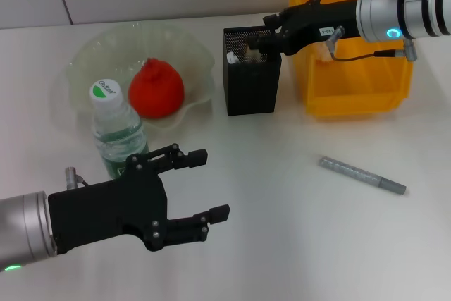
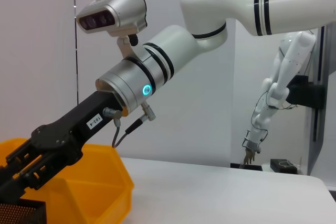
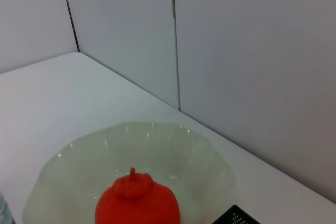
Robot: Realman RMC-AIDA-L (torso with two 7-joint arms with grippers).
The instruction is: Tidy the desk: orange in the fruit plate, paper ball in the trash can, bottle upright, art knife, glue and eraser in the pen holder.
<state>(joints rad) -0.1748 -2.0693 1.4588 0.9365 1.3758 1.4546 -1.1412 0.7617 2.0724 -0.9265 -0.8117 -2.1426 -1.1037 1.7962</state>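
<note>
We see the pen holder point(image 1: 252, 70) standing upright on the table point(image 1: 296, 209), with a pale object showing inside its mouth. The right gripper point(image 1: 259, 41) sits directly over that opening; we cannot tell how its fingers stand. Just behind and right of the pen holder is the trash can point(image 1: 352, 96). Left of it the orange point(image 1: 156, 88) rests in the fruit plate point(image 1: 91, 54), the bottle point(image 1: 117, 129) upright at the plate's front edge. The left gripper point(image 1: 211, 185) hovers spread wide and empty, well in front of the pen holder. A grey pen-like tool point(image 1: 362, 175) lies in front of the trash can.
</note>
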